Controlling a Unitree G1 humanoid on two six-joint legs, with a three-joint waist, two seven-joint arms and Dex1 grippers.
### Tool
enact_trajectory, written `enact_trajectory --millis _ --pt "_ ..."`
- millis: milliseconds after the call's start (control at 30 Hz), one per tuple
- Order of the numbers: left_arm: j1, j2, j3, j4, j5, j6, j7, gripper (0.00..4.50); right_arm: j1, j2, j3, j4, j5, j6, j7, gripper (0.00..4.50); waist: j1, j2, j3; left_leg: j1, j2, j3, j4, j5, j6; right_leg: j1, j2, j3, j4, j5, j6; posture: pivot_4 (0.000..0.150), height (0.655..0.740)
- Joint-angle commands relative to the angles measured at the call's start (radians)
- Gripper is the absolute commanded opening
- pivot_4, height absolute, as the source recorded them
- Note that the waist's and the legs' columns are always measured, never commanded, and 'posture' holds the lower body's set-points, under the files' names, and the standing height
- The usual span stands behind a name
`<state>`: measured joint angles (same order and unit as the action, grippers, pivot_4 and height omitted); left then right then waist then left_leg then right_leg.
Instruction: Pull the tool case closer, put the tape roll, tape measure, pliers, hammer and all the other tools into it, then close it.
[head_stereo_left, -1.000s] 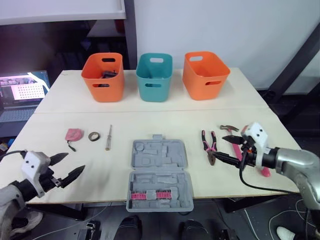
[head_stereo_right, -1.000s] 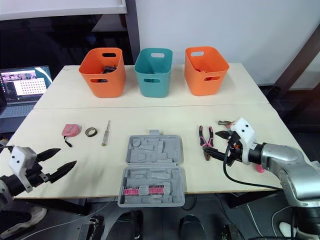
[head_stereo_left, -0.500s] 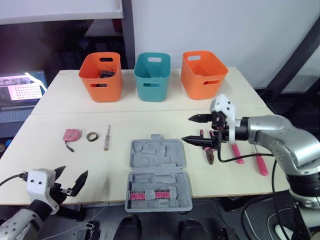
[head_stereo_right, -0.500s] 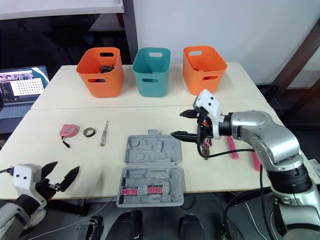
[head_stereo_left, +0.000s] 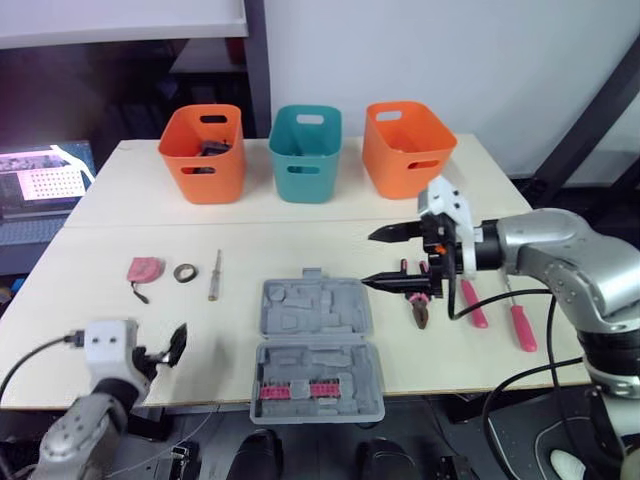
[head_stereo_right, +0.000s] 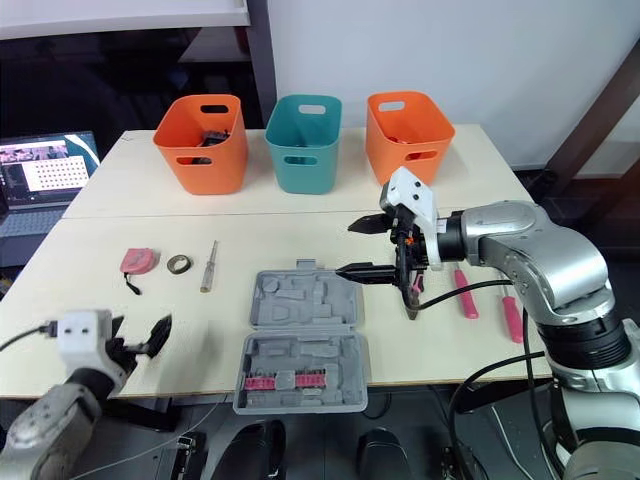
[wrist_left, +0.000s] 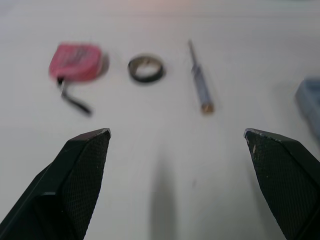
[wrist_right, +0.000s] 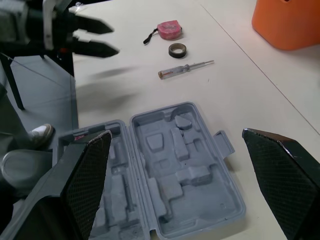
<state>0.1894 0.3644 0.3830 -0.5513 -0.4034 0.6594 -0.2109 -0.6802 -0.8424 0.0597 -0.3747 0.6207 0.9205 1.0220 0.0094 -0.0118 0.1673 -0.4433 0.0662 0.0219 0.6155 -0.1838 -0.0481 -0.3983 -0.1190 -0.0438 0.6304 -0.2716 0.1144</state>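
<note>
Right pincer (head_stereo_right: 344, 249) swung over by tool case (head_stereo_right: 305, 340), wide open, holding nthg.

Pale table (head_stereo_left: 300, 235), open tool case (head_stereo_left: 318, 345), tape measure (head_stereo_left: 146, 268), tape roll (head_stereo_left: 187, 271), screwdriver (head_stereo_left: 215, 275), pliers (head_stereo_left: 421, 312), three bins (head_stereo_left: 305, 160) (far edge)

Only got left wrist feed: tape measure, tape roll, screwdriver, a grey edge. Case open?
Observer: Yes, the case lies open flat near the table's front edge.
Operator: Right gripper?
Observer: The right gripper is open, its tips near the case's rear right corner.
Operator: Other tools?
Observer: The pliers lie right of the case, then a pink-handled tool and a red-handled tool further right.
</note>
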Motion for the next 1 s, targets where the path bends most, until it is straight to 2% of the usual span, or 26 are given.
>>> enact_trajectory --millis 33,100,267,467,500,600,833,900,1000 --pt "-0.136 0.06 -0.034 0.056 0.003 0.114 0.017 4.5 0.01 -0.006 -0.081 -0.077 0.044 0.038 -0.058 4.45 0.003 0.0 0.0 0.0 0.0 0.0 0.0 0.0 0.0 0.0 0.0 0.0 0.0 0.0 0.0 0.15 0.74" --pt "-0.254 0.096 -0.084 0.132 0.022 0.151 0.007 4.5 0.039 -0.02 -0.119 -0.116 0.061 0.069 -0.096 4.45 0.012 0.0 0.0 0.0 0.0 0.0 0.0 0.0 0.0 0.001 0.001 0.0 0.0 0.0 0.0 0.15 0.74" --pt "-0.472 0.081 -0.148 0.321 0.067 0.145 0.033 4.5 0.096 -0.031 -0.17 -0.204 0.088 0.131 -0.185 4.45 0.01 -0.002 0.0 0.0 0.0 0.0 0.001 0.0 0.0 0.002 0.001 0.001 -0.001 0.0 0.0 0.15 0.74" --pt "-0.58 0.069 -0.142 0.483 0.094 0.119 0.044 4.5 0.124 -0.021 -0.221 -0.27 0.144 0.201 -0.283 4.45 -0.001 -0.003 0.001 0.001 0.0 0.0 -0.001 0.0 0.0 0.001 0.002 0.001 0.001 0.002 0.004 0.15 0.74" --pt "-0.588 0.085 -0.15 0.503 0.107 0.103 0.033 4.5 0.12 -0.011 -0.242 -0.264 0.201 0.257 -0.293 4.45 -0.001 -0.003 0.001 0.001 0.0 0.0 -0.001 0.0 0.0 0.0 0.002 0.001 0.001 0.002 0.004 0.15 0.74" --pt "-0.61 0.142 -0.173 0.569 0.134 0.043 -0.033 4.5 0.087 0.01 -0.284 -0.24 0.33 0.381 -0.324 4.45 0.001 -0.004 0.002 0.001 0.0 0.0 -0.001 0.0 0.0 0.0 0.002 0.001 0.001 0.002 0.004 0.15 0.74" --pt "-0.67 0.3 -0.271 0.793 0.185 -0.063 -0.28 4.5 0.007 0.033 -0.259 -0.195 0.378 0.409 -0.394 4.45 0.004 -0.004 0.002 0.0 0.0 0.0 -0.001 0.0 0.0 0.0 0.001 0.001 0.0 0.0 0.0 0.15 0.74" --pt "-0.703 0.316 -0.296 0.873 0.21 -0.12 -0.327 3.99 0.003 0.04 -0.249 -0.193 0.382 0.404 -0.404 4.5 0.005 -0.004 0.002 -0.001 0.0 0.0 -0.001 0.0 0.0 0.0 0.001 0.001 0.0 0.0 0.0 0.15 0.74" --pt "-0.748 0.316 -0.329 0.99 0.248 -0.197 -0.368 2.69 0.006 0.035 -0.236 -0.194 0.379 0.392 -0.406 4.5 0.004 -0.005 0.002 -0.002 0.0 0.0 -0.001 0.0 0.0 -0.001 0.001 0.001 0.0 0.001 0.0 0.15 0.74"
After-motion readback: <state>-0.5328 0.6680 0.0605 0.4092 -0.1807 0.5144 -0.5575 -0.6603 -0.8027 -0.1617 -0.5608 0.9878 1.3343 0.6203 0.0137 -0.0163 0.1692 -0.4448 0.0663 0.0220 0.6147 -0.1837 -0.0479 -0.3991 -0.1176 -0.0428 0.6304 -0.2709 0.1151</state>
